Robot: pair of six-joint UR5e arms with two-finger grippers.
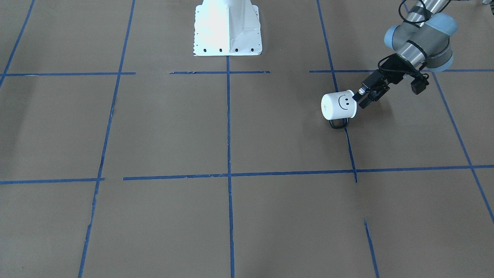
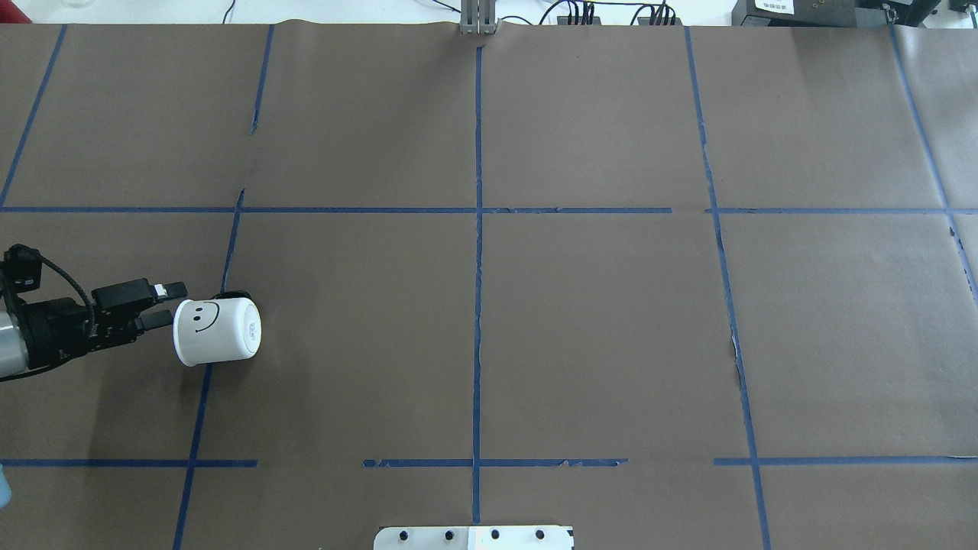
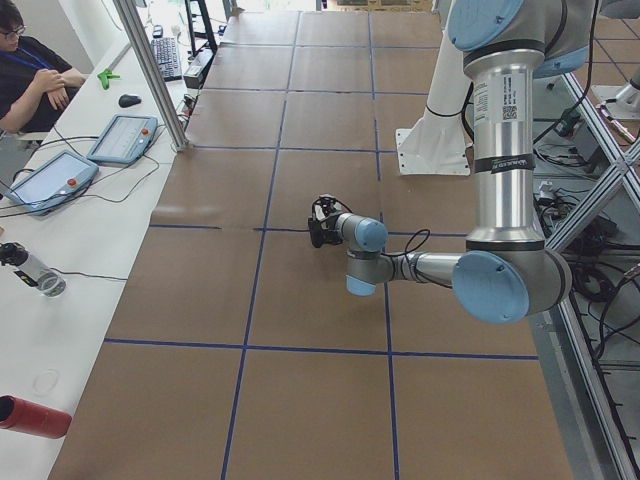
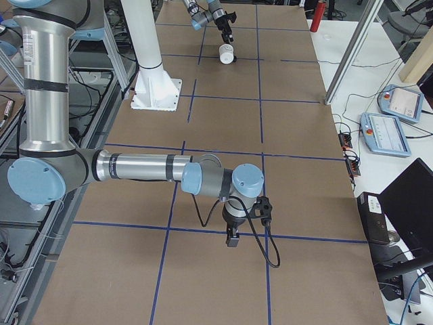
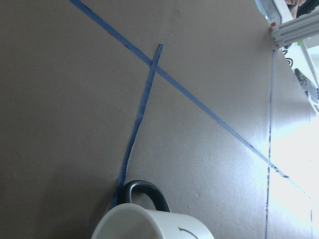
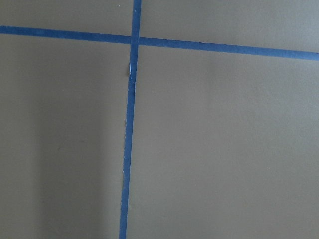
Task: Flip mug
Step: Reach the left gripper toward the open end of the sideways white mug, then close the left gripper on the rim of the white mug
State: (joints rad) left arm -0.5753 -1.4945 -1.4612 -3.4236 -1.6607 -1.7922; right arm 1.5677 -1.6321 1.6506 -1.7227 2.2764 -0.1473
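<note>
The white mug [image 1: 337, 106] with a black smiley face lies on its side on the brown table paper. Its base points toward the table's middle, and its black handle [image 1: 339, 124] lies low by the paper. It also shows in the overhead view [image 2: 218, 331] and, rim and handle only, in the left wrist view [image 5: 149, 224]. My left gripper [image 1: 362, 98] is at the mug's open rim with its fingers apart. One finger is at the mouth and the other just outside the wall [image 2: 172, 304]. My right gripper [image 4: 232, 238] hovers over bare paper far from the mug; I cannot tell if it is open.
The white robot pedestal [image 1: 227, 27] stands at the table's robot side. Blue tape lines [image 2: 477, 229] cross the brown paper. A side bench holds tablets [image 3: 120, 135] and a red bottle [image 3: 30, 415], with a seated operator [image 3: 30, 70] beside it.
</note>
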